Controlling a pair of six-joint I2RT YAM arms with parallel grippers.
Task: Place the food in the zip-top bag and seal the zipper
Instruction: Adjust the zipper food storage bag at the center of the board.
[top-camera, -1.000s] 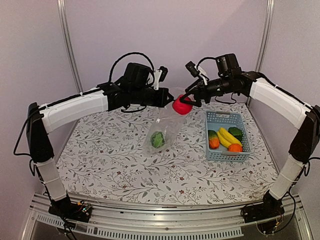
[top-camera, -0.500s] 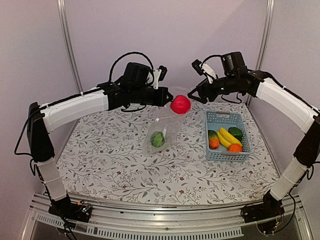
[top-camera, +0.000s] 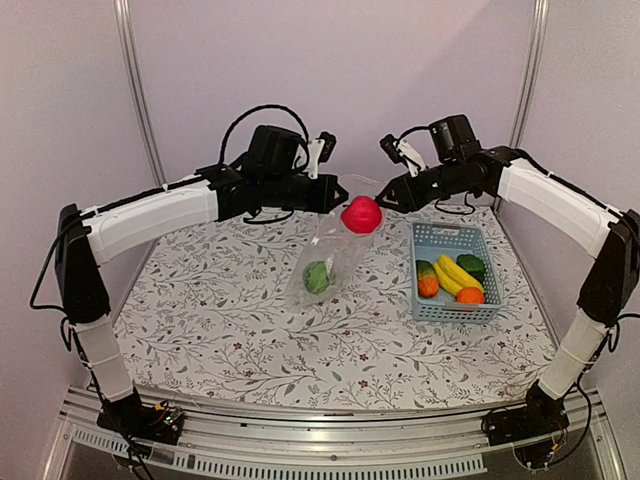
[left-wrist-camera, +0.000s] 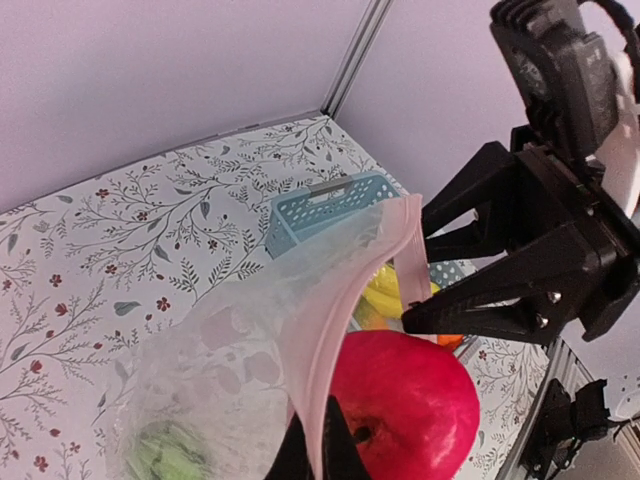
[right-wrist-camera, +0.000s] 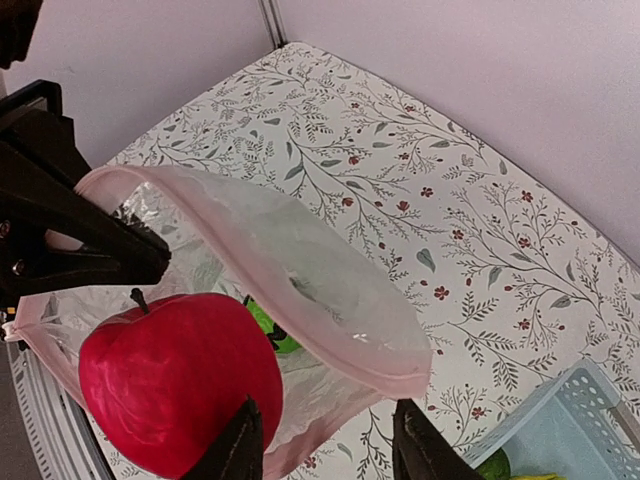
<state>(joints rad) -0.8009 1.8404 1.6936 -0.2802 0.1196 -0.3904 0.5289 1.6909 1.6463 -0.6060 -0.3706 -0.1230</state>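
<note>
Round red plastic apple (top-camera: 361, 213) perches at the clear crinkly zip-top bag (top-camera: 328, 262)'s mouth. Left fingers (top-camera: 333, 196) pinch its zipper edge (left-wrist-camera: 335, 330); right fingers (top-camera: 390, 194), part open astride the bag's edge at the mouth, are closing to pinch it.

Plain pale lilac walls (top-camera: 330, 60), a slim metal post (top-camera: 135, 90) at each back corner, table under a white cloth (top-camera: 230, 320) printed with grey sprigs and small red flowers, aluminium rail (top-camera: 330, 415) along the near edge, soft even light.

Light-blue basket (top-camera: 455, 311) on floral tablecloth (top-camera: 220, 320)
</note>
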